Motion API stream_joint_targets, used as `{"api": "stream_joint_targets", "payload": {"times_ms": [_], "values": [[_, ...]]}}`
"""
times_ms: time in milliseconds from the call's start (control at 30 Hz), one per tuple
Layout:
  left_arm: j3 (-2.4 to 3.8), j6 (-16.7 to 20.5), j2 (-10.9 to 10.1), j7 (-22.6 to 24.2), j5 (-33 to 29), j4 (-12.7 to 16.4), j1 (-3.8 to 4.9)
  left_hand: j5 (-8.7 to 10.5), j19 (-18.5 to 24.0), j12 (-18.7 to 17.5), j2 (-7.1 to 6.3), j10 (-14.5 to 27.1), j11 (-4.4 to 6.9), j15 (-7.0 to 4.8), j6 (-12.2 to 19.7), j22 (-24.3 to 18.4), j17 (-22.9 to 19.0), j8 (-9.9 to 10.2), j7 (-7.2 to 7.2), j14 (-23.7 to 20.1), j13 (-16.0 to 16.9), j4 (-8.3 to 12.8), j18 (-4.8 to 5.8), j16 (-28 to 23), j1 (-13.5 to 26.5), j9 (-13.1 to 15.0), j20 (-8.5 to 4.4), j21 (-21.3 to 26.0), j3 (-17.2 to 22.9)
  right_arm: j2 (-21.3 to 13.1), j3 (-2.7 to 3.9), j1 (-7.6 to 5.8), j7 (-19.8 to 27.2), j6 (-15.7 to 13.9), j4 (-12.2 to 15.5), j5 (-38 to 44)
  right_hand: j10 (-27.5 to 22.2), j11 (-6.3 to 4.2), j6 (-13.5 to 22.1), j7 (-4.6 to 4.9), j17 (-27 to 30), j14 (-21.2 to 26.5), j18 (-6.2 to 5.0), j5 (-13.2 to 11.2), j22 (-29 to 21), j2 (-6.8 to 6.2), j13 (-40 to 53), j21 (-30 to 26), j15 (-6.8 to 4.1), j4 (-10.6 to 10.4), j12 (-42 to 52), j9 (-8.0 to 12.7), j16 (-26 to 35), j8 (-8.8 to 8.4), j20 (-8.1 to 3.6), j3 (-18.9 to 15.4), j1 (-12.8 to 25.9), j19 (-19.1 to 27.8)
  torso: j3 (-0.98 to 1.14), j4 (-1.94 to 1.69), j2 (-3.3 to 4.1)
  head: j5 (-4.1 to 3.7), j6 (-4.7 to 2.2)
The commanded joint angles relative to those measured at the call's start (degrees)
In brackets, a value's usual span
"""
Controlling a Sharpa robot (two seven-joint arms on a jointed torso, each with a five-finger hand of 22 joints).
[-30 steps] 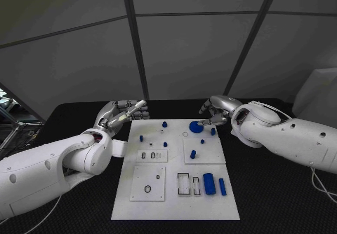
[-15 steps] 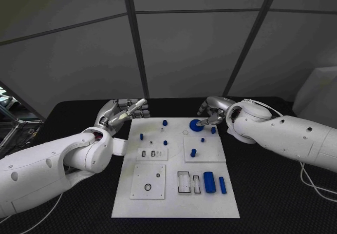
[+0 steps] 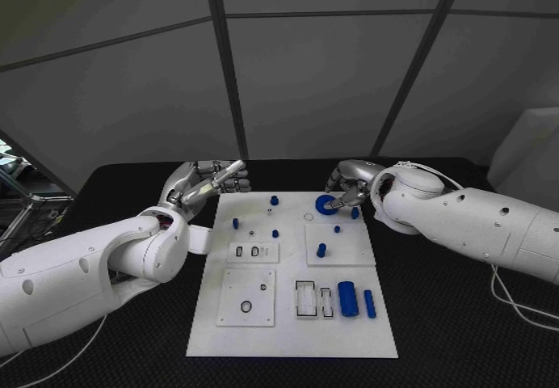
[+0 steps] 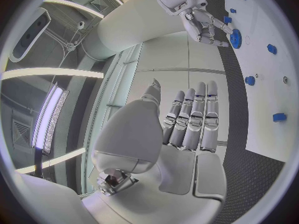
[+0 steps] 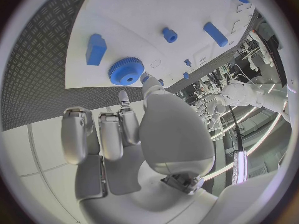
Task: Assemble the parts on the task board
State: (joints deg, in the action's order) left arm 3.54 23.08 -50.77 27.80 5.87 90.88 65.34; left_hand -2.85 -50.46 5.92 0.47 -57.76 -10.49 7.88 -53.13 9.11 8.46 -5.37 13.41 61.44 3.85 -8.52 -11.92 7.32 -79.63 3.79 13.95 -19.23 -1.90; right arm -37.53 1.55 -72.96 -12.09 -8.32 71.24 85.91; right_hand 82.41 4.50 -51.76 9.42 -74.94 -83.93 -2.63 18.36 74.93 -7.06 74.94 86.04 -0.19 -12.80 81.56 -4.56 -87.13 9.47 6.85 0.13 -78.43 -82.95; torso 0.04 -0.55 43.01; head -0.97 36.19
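The white task board (image 3: pixel 292 339) lies in the middle of the black table. My right hand (image 3: pixel 350 187) hovers at the board's far right corner and reaches for a blue gear (image 3: pixel 326 204) with thumb and a fingertip; the gear (image 5: pixel 126 70) sits just off those fingertips (image 5: pixel 147 79) on the board (image 5: pixel 187 15). My left hand (image 3: pixel 208 183) hangs beside the board's far left corner, fingers straight, holding nothing. The left hand's (image 4: pixel 187 129) wrist view shows the right hand (image 4: pixel 202 20) by the gear (image 4: pixel 235 38).
Small blue pegs (image 3: pixel 274 200) (image 3: pixel 321 250) stand on the board's far half. A thick blue cylinder (image 3: pixel 346 299) and a thin blue bar (image 3: pixel 369 303) lie near the right edge, beside two empty rectangular frames (image 3: pixel 305 301). Two raised plates (image 3: pixel 245 301) sit on the left.
The right hand has come down slightly toward the blue gear, which has stayed in its place on the board. The left hand has stayed almost still.
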Motion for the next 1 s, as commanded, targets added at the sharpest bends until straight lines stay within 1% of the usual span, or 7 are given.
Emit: {"api": "stream_joint_targets", "payload": {"times_ms": [33,133,233,767,900,967,1000], "values": [[0.07,-0.6,0.1,0.2,0.1,0.0,0.1,-0.09,0.3,-0.3,0.27,0.2,-0.01,-0.06,0.1,-0.1,0.1,0.2,0.05,-0.2,-0.1,0.4,1.59,-0.4,0.1,0.0,-0.03,0.1,-0.1,0.3,0.02,-0.08,0.4,2.1,-0.4,1.0,0.5,-0.04,0.0,-0.1,-9.7,-5.0,0.61,0.2,5.8,0.21,4.7,0.3,0.52,0.1,0.2,0.0,-0.4,0.24,-0.12,0.4,-0.7,-0.3,0.03,-0.03,-0.02,-0.1,0.08],[0.07,-0.6,0.1,0.2,0.1,0.0,0.1,-0.09,0.3,-0.3,0.27,0.2,-0.01,-0.06,0.1,-0.1,0.1,0.2,0.05,-0.2,-0.1,0.4,1.59,-0.4,0.1,0.0,-0.03,0.1,-0.1,0.5,0.0,-0.06,0.4,2.6,-0.7,1.1,0.4,-0.06,-0.1,-0.12,-9.8,-5.0,0.62,0.2,5.9,0.39,4.7,0.3,0.51,0.2,0.2,0.0,-0.5,0.36,-0.11,0.5,-0.9,-0.4,0.03,-0.01,-0.01,-0.18,0.42],[0.07,-0.5,0.1,0.2,0.1,-0.1,0.1,-0.09,0.3,-0.3,0.27,0.2,-0.01,-0.06,0.1,-0.1,0.1,0.2,0.05,-0.2,-0.1,0.4,1.59,-0.4,0.1,0.0,-0.03,0.1,-0.1,0.6,-0.01,-0.04,0.3,3.0,-0.8,1.3,0.4,-0.07,-0.2,-0.13,-9.9,-5.0,0.62,0.2,5.9,0.56,4.8,0.3,0.51,0.3,0.2,-0.1,-0.5,0.44,-0.11,0.6,-1.1,-0.4,0.03,-0.02,0.0,-0.2,0.53],[0.07,-0.5,0.2,0.2,0.1,-0.2,0.1,-0.09,0.3,-0.4,0.32,0.3,-0.01,-0.07,0.1,-0.1,0.1,0.2,0.04,-0.2,-0.1,0.5,1.58,-0.4,0.1,0.0,-0.02,0.1,-0.1,1.0,-0.07,0.07,0.5,5.2,-1.7,1.9,0.5,-0.11,-0.5,-0.15,-10.2,-5.1,0.65,-0.1,6.1,1.74,5.2,0.4,0.49,1.6,0.4,0.0,-0.7,0.84,-0.12,1.4,-2.6,-0.4,0.05,0.0,-0.01,0.02,0.55],[0.07,-0.5,0.2,0.2,0.1,-0.2,0.1,-0.09,0.3,-0.4,0.32,0.3,-0.01,-0.07,0.1,-0.1,0.1,0.2,0.04,-0.2,-0.1,0.5,1.58,-0.4,0.1,0.0,-0.02,0.1,-0.1,1.2,-0.08,0.14,0.7,5.2,-1.8,1.9,0.7,-0.15,-1.1,-0.21,-10.4,-5.1,0.67,-0.5,6.3,2.29,5.6,0.5,0.46,1.9,0.7,-0.1,-0.8,1.15,-0.13,1.7,-2.8,-0.5,0.06,0.01,0.01,0.06,0.59],[0.07,-0.5,0.2,0.2,0.1,-0.2,0.1,-0.09,0.3,-0.4,0.32,0.3,-0.01,-0.07,0.1,-0.1,0.1,0.2,0.04,-0.2,-0.1,0.5,1.58,-0.4,0.1,0.0,-0.02,0.1,-0.1,1.2,-0.09,0.17,0.8,4.8,-1.8,1.9,1.0,-0.24,-1.8,-0.34,-10.5,-5.1,0.7,-0.8,6.4,2.86,5.9,0.5,0.38,2.0,1.0,-0.2,-0.8,1.52,-0.17,2.0,-2.8,-0.6,0.07,0.03,0.0,0.08,0.61],[0.07,-0.5,0.2,0.2,0.1,-0.2,0.1,-0.09,0.3,-0.4,0.32,0.3,-0.01,-0.07,0.1,-0.1,0.1,0.2,0.04,-0.2,-0.1,0.5,1.58,-0.4,0.1,0.0,-0.02,0.1,-0.1,1.3,-0.09,0.19,0.8,4.3,-1.8,1.9,1.2,-0.35,-2.4,-0.47,-10.6,-5.1,0.72,-2.0,6.5,3.36,6.2,0.6,0.28,2.1,1.2,-0.3,-0.9,1.78,-0.23,2.4,-3.0,-0.7,0.09,0.02,0.01,0.09,0.66]]}}
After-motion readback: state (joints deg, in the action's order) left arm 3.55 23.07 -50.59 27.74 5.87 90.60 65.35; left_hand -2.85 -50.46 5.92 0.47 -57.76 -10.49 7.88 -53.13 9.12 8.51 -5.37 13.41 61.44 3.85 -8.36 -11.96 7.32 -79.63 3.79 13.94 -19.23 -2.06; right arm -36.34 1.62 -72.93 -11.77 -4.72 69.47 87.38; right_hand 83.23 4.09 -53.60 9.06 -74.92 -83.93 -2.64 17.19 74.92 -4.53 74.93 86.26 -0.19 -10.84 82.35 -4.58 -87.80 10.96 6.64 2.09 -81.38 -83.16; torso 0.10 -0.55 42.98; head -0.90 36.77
